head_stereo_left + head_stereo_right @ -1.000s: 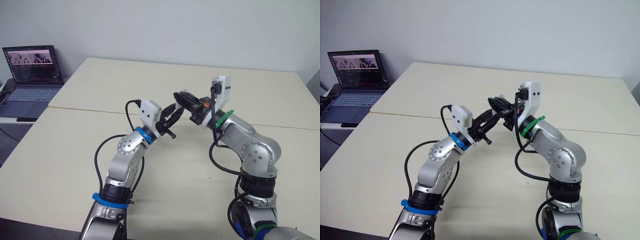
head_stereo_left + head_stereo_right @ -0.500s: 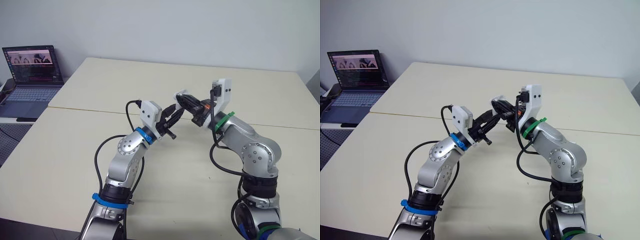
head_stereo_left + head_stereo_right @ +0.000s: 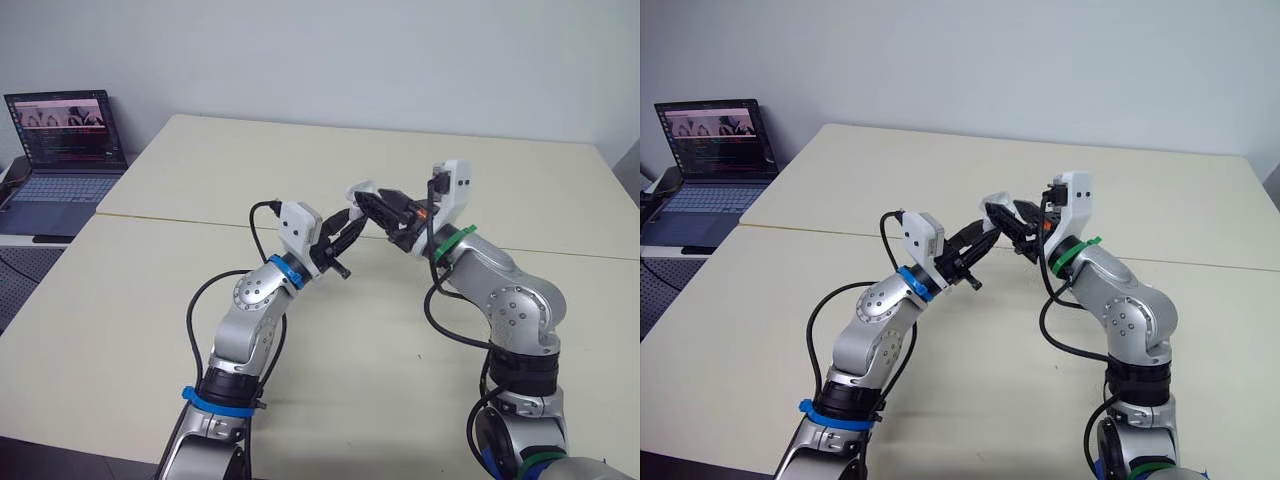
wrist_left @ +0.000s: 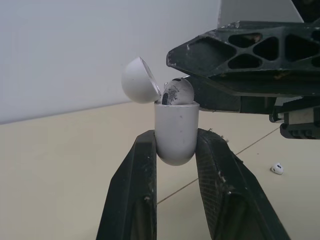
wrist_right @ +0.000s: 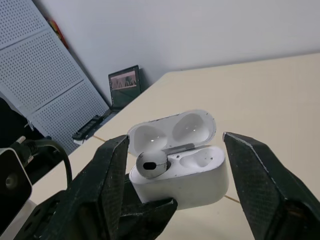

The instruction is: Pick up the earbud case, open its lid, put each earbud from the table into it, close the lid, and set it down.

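Head view: left hand (image 3: 345,225) holds the white plastic earbud case (image 3: 362,189) above the beige counter (image 3: 150,300).

Left wrist view: fingers (image 4: 132,185) clamp the case; a loose white earbud (image 4: 276,168) lies well apart from it.

Right wrist view: right hand (image 5: 175,140) spread, empty, near the case; one grey-tipped earbud (image 5: 150,165) seated.

Loading step, apparently half done; next, fetch the loose earbud.

White case (image 4: 175,132), black fingers (image 4: 129,200), seemingly smudged earbud (image 4: 178,92)
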Robot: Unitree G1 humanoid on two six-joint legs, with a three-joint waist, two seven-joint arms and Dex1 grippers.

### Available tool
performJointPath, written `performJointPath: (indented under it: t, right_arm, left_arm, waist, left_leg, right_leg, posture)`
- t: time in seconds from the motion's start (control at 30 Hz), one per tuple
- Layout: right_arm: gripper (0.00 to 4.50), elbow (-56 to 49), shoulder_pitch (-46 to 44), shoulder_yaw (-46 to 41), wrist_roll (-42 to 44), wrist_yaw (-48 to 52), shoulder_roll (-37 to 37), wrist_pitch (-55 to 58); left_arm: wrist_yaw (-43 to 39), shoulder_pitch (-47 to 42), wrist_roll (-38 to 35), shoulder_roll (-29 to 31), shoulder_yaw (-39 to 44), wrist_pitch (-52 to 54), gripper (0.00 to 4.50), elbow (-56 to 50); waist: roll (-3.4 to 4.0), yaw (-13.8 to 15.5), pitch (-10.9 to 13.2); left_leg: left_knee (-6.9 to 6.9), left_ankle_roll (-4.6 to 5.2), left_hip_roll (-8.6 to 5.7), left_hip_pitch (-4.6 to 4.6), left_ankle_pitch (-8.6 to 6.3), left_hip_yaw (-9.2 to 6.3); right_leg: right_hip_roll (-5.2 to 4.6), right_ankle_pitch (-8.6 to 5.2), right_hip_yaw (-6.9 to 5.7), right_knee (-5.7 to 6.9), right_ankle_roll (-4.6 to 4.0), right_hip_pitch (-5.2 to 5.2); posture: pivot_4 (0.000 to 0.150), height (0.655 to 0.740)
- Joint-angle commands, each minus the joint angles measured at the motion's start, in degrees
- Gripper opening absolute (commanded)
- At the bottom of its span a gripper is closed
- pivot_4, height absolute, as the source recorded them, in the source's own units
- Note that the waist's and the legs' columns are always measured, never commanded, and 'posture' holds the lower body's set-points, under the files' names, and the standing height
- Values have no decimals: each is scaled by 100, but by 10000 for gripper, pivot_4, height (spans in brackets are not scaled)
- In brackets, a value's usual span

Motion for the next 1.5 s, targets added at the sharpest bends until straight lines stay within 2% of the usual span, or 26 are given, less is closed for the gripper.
performJointPath:
  t: [0.03, 0.17, 0.3, 0.37, 0.5, 0.67, 0.83, 1.2, 1.5]
  right_arm:
    - [31411, -277, -316, -467, 591, 298, -321, -50]
    - [31411, 147, -469, -553, 400, 906, -1493, -34]
    - [31411, 1262, 46, 175, -965, 2238, -3166, -1141]
    - [31411, 1998, 156, 442, -1441, 2858, -3727, -1735]
    - [31411, 3496, 50, 833, -2143, 3855, -4274, -2776]
    - [31411, 4880, -298, 1078, -2654, 4900, -4485, -3771]
    - [31411, 5557, -558, 1242, -2960, 5697, -4599, -4137]
    - [31411, 6663, -789, 1427, -3873, 5996, -4710, -5230]
    - [31411, 7141, -855, 1370, -4134, 5935, -4635, -5389]
  left_arm:
    - [-18, 143, -37, 75, 94, -87, 7470, -276]
    - [-48, 322, -60, 224, 153, -61, 7470, -365]
    - [-32, 416, -96, 310, 187, 5, 7470, -488]
    - [-21, 435, -103, 331, 206, 46, 7470, -534]
    - [5, 469, -122, 353, 215, 117, 7470, -635]
    - [38, 528, -130, 362, 211, 227, 7470, -798]
    - [64, 583, -136, 368, 228, 324, 7470, -926]
    - [84, 632, -147, 391, 215, 414, 7470, -1020]
    - [60, 611, -143, 389, 188, 424, 7470, -1004]
  waist:
    - [1, -1, 0]
    - [9, 6, 6]
    - [7, 57, 7]
    - [5, 46, 9]
    - [6, 11, 15]
    - [6, 2, 16]
    - [7, 28, 17]
    - [7, 30, 17]
    - [7, 29, 16]
  left_leg:
    - [-2, 0, 0, 0, 0, 2]
    - [-8, 1, -1, -1, 0, 2]
    - [-17, 1, -7, -2, -1, -2]
    - [-19, 4, -12, -3, -3, 6]
    - [-32, 7, -8, -2, -4, 31]
    - [-67, 6, 7, 14, 0, 42]
    - [-71, 2, 4, 10, 2, 42]
    - [-70, -19, 1, 9, 14, 45]
    - [-67, -23, 1, 12, 16, 46]
  right_leg:
    - [0, 0, 1, -5, 0, 1]
    - [-4, 0, 0, -18, 0, 3]
    - [-7, 0, -5, -56, 0, 23]
    - [-13, 0, 3, -69, 0, 25]
    - [-15, 1, 20, -78, 2, 15]
    - [-8, 1, 19, -91, 1, 13]
    - [-13, 2, 19, -94, 1, 11]
    - [-19, 2, 18, -103, 1, 15]
    - [-19, 2, 19, -97, 1, 17]
  posture:
    - [1500, 7400]
    - [1500, 7400]
    - [1500, 7400]
    - [1500, 7400]
    - [1500, 7400]
    - [1500, 7400]
    - [1500, 7400]
    - [1500, 7400]
    - [1500, 7400]
